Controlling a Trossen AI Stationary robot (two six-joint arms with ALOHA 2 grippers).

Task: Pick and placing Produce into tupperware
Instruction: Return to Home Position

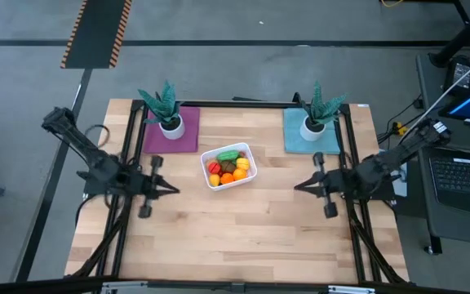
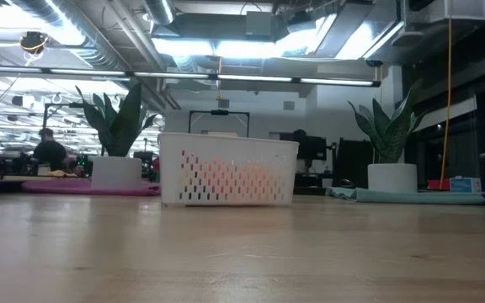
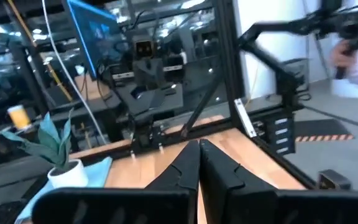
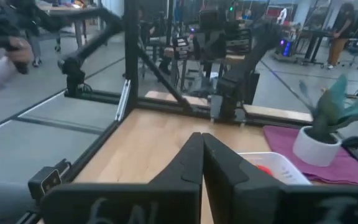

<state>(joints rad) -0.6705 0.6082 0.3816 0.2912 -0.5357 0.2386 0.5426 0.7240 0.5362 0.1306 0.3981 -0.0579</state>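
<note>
The white tupperware (image 1: 228, 166) stands on the table between the two arms, a little toward the far edge. Several toy produce pieces (image 1: 229, 166), red, orange, yellow, brown and one long green one, lie inside it. In the low view the container (image 2: 227, 169) shows as a perforated white box with orange and red behind its wall; its corner (image 4: 277, 169) shows in the right wrist view. My left gripper (image 1: 175, 189) hovers left of the container, shut and empty. My right gripper (image 1: 297, 186) hovers right of it, shut and empty. The two point at each other.
Two spiky potted plants stand near the far edge: one (image 1: 166, 110) on a purple mat (image 1: 170, 132), one (image 1: 317, 113) on a teal mat (image 1: 311, 133). A black frame (image 1: 347, 155) runs along both table sides. The near half of the wooden table (image 1: 235, 237) is bare. A person's hand (image 4: 17, 53) shows beyond the table.
</note>
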